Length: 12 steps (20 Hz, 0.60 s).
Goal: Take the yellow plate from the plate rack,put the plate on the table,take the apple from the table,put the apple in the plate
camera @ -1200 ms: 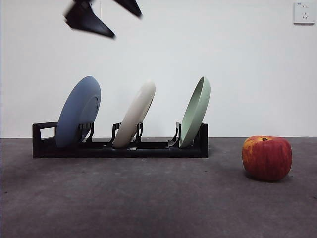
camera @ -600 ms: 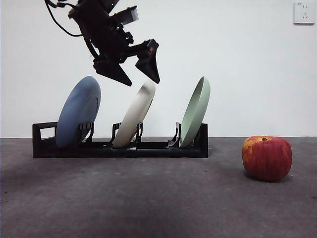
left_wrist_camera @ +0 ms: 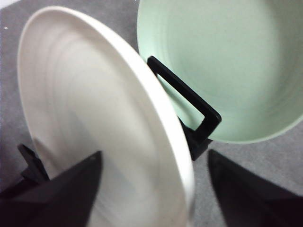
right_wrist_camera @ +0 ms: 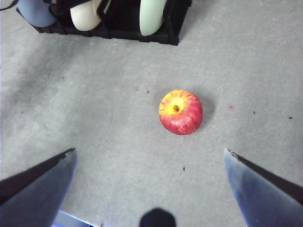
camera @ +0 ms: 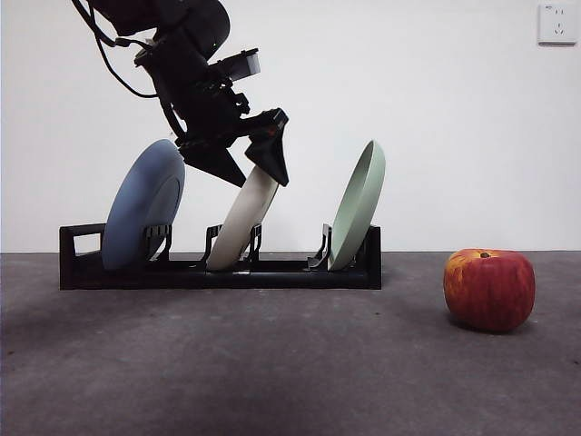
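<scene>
The table (camera: 272, 363) is dark grey and speckled. Toward its far left stands the plate rack (camera: 218, 271), long and black, holding 3 tilted plates: a blue plate (camera: 141, 207) at the left, the yellow plate (camera: 238, 227) in the middle slot, a pale green plate (camera: 357, 207) at the right. The left gripper (camera: 247, 171) hangs over the yellow plate's top rim, jaws spread wide with 1 on each side of the rim, gripping nothing. The right gripper (right_wrist_camera: 149, 163) hovers high above the table, jaws wide apart and empty. The apple (camera: 488, 289) sits on the table, well right of the rack.
</scene>
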Each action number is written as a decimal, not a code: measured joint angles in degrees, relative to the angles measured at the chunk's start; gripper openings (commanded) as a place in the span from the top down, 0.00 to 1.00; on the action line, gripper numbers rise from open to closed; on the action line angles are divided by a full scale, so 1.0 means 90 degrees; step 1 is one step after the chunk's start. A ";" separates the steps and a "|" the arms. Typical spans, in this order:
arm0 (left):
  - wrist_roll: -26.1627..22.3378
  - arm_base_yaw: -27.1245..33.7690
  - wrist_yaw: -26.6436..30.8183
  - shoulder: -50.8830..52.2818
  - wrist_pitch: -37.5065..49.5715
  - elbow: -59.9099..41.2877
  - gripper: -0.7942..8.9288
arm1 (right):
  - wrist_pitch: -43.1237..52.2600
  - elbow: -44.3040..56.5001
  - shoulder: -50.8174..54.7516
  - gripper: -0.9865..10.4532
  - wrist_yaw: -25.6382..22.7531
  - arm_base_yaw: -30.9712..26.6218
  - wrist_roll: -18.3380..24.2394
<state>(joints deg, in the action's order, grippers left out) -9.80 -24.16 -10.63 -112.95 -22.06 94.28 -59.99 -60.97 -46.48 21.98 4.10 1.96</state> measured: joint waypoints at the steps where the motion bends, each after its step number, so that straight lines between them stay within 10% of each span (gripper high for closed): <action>1: 0.0002 -0.0002 -0.0007 0.0000 -0.0027 0.0000 0.84 | 0.0000 0.0000 -0.0002 0.39 0.0000 0.0000 0.0000; 12: 0.0117 0.0056 -0.0563 0.0107 -0.0325 0.0005 0.93 | 0.0000 0.0000 -0.0114 0.39 0.0002 0.0000 0.0000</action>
<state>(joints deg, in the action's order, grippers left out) -8.75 -23.66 -15.70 -111.98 -24.99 94.32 -59.99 -60.97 -47.51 22.00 4.10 1.96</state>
